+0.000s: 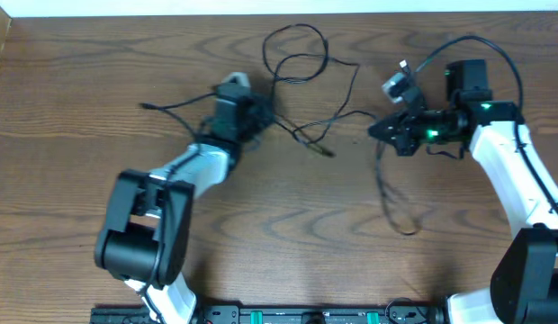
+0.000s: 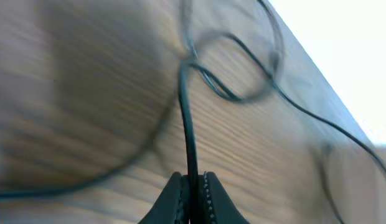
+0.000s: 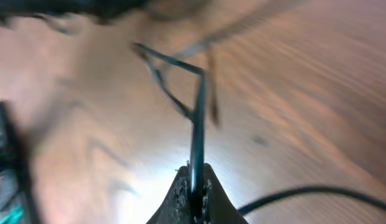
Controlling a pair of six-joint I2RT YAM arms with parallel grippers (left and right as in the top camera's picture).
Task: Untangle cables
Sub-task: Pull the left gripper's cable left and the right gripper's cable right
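The left jaws and right jaws are each closed on a thin black strand of the cables point(image 1: 304, 135), looped across the upper middle of the surface point(image 1: 288, 243). Crossings are seen there; untangling is judged partly done.

The cables point(image 1: 303, 135) are black on a brown wooden table point(image 1: 288, 234) — streaked with darker wavy grain. The left arm point(image 1: 202, 166) and right arm point(image 1: 499, 148) are white and black, the right dotted green.
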